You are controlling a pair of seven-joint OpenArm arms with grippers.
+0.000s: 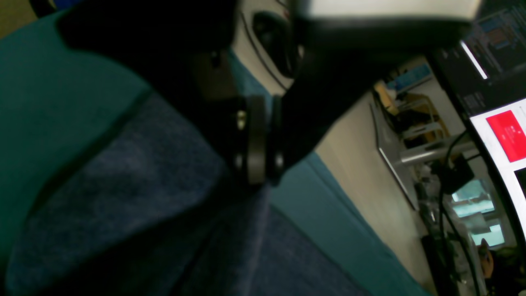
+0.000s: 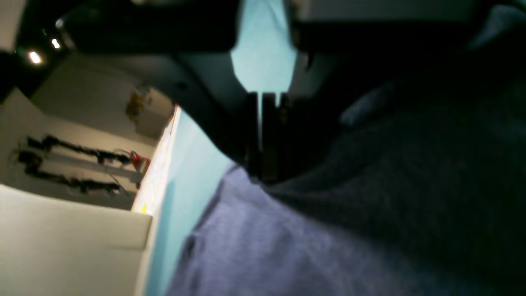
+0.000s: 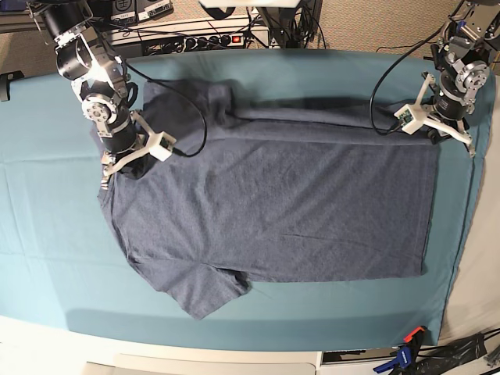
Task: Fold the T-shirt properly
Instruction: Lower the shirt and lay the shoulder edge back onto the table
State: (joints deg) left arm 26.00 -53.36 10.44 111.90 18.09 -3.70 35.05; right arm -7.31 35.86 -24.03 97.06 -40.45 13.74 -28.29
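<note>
Heathered blue-grey cotton T-shirt (image 3: 273, 211) lies spread over the teal cloth-covered tabletop (image 3: 47, 226), plain side up with no lettering showing. Its long axis runs across the base view: the hem edge sits toward that view's right, the shoulders toward its left. One short sleeve (image 3: 205, 291) fans out flat toward the near edge of the tabletop. Along the far edge the fabric is doubled over itself in a long fold (image 3: 312, 117), with a bunched lump near the far-left corner (image 3: 211, 98).

The right gripper (image 3: 117, 168) is at the shoulder end of the shirt, on the base view's left. Its jaws are closed, and in the right wrist view (image 2: 263, 164) the dark fingers meet right at the edge of the blue-grey cloth, pinching it. The left gripper (image 3: 437, 134) is at the far hem corner, on the base view's right. Its jaws are likewise closed, and the left wrist view (image 1: 257, 164) shows the tips pressed together down into the shirt fabric, gripping it.

Beyond the far edge of the tabletop a black power strip (image 3: 211, 39) and cables lie on the floor. A blue and orange clamp (image 3: 406, 355) holds the cloth at the near right corner. A monitor with a red panel (image 1: 505, 135) shows in the left wrist view's background.
</note>
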